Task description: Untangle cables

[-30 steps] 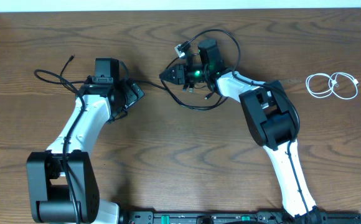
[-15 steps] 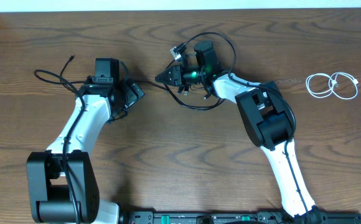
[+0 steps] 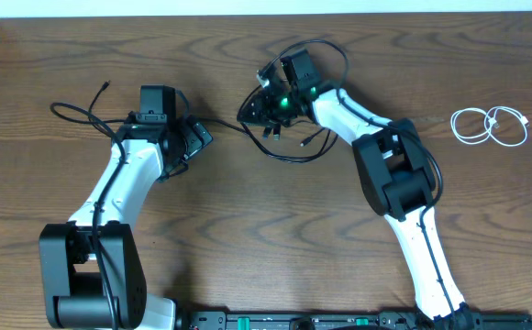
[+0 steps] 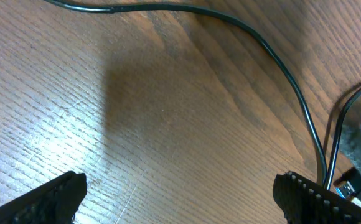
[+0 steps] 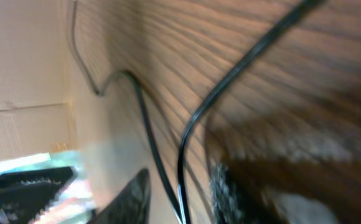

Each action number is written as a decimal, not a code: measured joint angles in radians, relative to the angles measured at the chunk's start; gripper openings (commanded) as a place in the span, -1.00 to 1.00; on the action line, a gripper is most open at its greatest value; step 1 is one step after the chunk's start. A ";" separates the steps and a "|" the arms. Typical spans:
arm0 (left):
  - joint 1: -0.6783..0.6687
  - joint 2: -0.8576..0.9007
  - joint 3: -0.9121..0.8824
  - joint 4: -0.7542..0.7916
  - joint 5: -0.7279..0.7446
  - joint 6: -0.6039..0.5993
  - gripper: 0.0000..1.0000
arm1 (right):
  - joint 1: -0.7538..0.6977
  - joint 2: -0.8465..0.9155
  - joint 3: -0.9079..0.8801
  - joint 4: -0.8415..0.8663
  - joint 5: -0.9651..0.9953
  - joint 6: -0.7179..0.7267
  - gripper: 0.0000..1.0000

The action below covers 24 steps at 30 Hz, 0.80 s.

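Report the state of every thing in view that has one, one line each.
black cables: looped over one another, not yet separated.
left black cable: slack, untouched.
white cable: coiled, lying apart at far right.
left gripper: jaws wide open, holding nothing.
right gripper: jaws narrowed around one of the black cables; whether they clamp it cannot be told.

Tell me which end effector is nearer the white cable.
Right. The right end effector is well left of the white cable in the overhead view; the left end effector lies even farther left.
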 measured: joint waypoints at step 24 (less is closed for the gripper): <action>0.000 0.000 0.000 -0.001 0.000 0.000 0.99 | -0.027 0.098 0.418 -0.562 0.116 -0.370 -0.48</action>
